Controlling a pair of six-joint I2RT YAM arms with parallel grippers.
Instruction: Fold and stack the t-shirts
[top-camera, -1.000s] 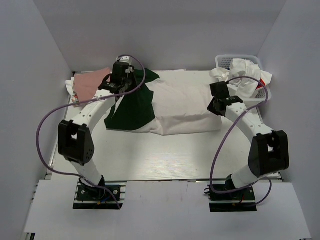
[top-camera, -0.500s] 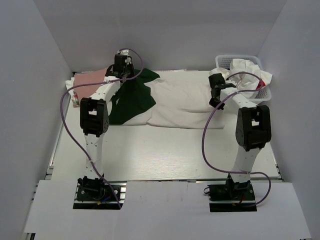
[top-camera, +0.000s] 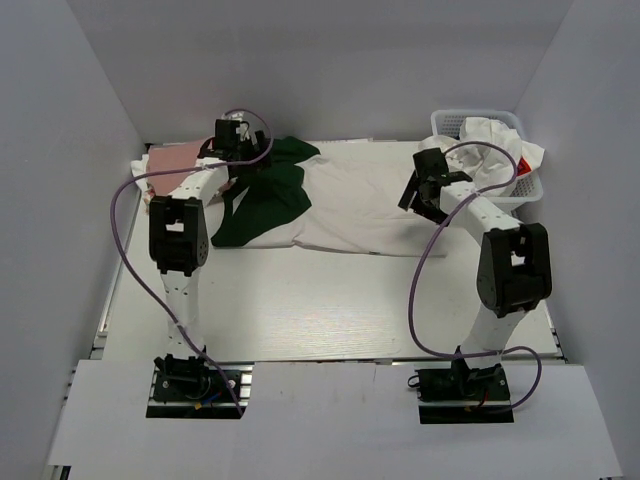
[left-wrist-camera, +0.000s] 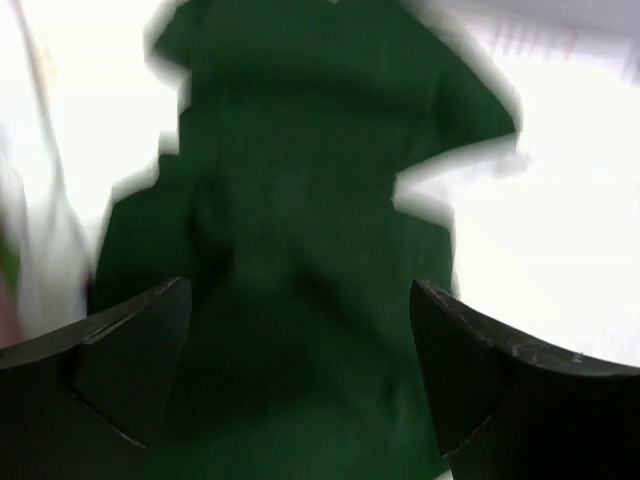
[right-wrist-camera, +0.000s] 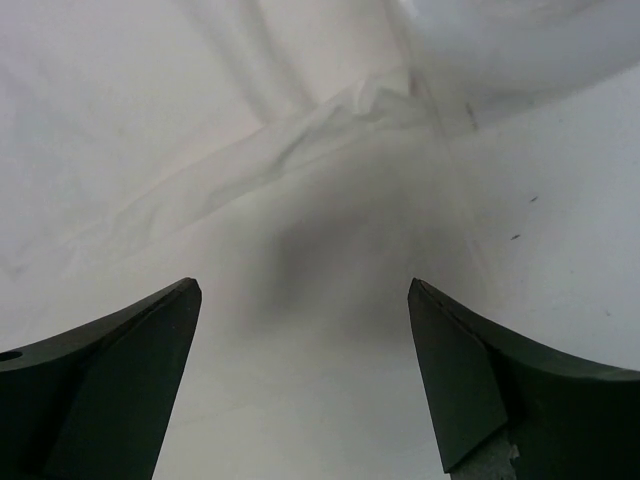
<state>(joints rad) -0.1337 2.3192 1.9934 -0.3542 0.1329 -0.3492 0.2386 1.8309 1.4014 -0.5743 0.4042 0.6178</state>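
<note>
Both grippers have opened since the earlier top views, and the near edge of the cloth now lies farther back on the tabletop (top-camera: 330, 310). The left gripper (left-wrist-camera: 300, 290) is spread wide with nothing between its jaws, hovering over the dark green sleeve. The right gripper (right-wrist-camera: 300, 285) is also spread and empty, above white cloth and a creased fold.

The green-and-white t-shirt (top-camera: 360, 205) lies flat across the far half of the tabletop, its green part toward 10 o'clock and its white body running toward 2 o'clock. A pink t-shirt (top-camera: 178, 160) sits at 10 o'clock, just beside the green sleeve. More white t-shirts (top-camera: 495, 150) are heaped in the basket (top-camera: 455, 122) at 2 o'clock.

As I judge it, the fold is only loosely set. If either arm draws back low, a fingertip could snag the cloth and pull the layer open. The right gripper also hangs near the basket, so a wide swing could catch the heap hanging over its rim.

The left wrist view is badly blurred, so the sleeve's edges are vague. No lettering shows on the shirt, the left arm hides part of the pink t-shirt, and I cannot tell how many shirts the basket holds.
</note>
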